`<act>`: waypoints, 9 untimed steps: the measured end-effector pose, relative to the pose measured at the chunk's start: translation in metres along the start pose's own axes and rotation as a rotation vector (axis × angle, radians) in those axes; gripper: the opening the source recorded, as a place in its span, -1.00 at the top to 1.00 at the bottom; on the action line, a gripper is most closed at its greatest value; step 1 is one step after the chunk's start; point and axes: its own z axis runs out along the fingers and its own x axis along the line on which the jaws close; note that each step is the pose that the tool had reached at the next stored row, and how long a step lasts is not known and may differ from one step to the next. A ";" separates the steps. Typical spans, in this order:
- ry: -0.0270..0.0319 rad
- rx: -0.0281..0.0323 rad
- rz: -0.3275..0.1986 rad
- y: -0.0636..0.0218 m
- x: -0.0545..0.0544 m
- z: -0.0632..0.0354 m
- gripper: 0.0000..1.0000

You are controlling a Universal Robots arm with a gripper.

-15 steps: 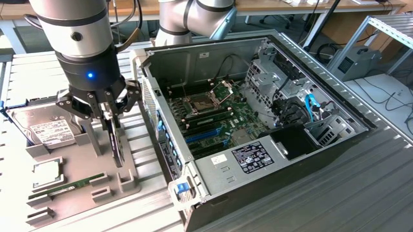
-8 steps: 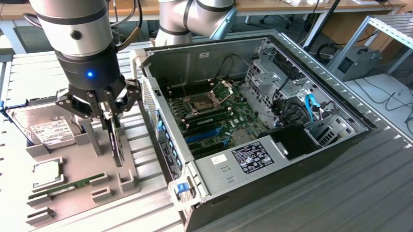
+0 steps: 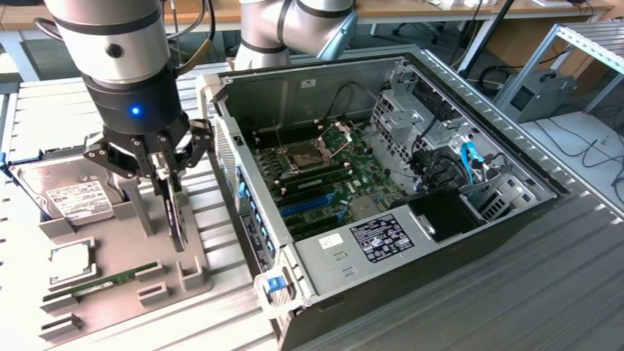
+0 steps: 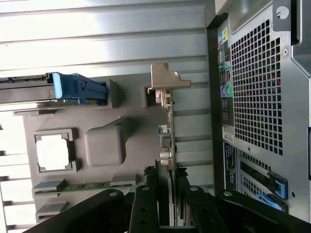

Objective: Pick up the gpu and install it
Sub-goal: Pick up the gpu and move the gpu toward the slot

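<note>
The gpu (image 3: pixel 177 219) is a thin dark card standing on edge at the grey holder tray (image 3: pixel 122 245), to the exterior view's left of the open computer case (image 3: pixel 332 252). My gripper (image 3: pixel 168 179) comes down on its upper edge, a finger on each face, shut on it. In the wrist view the gpu (image 4: pixel 165 131) appears edge-on between my fingers (image 4: pixel 146 206), with its silver bracket (image 4: pixel 167 80) at the far end. I cannot tell whether the card's lower edge still rests in the tray.
Inside the case the motherboard (image 3: pixel 322 172) lies exposed, with blue slots (image 3: pixel 307 205) near the rear wall. On the tray are a hard drive (image 3: pixel 73 197), a square chip (image 3: pixel 70 262) and a green RAM stick (image 3: pixel 98 284). The case's perforated rear panel (image 4: pixel 257 97) stands close beside the card.
</note>
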 end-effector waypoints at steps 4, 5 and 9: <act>0.0000 0.0001 0.000 0.0000 0.000 -0.0011 0.46; 0.0000 0.0001 0.000 0.0000 0.000 -0.0014 0.46; 0.0001 0.0001 0.000 0.0000 0.000 -0.0025 0.46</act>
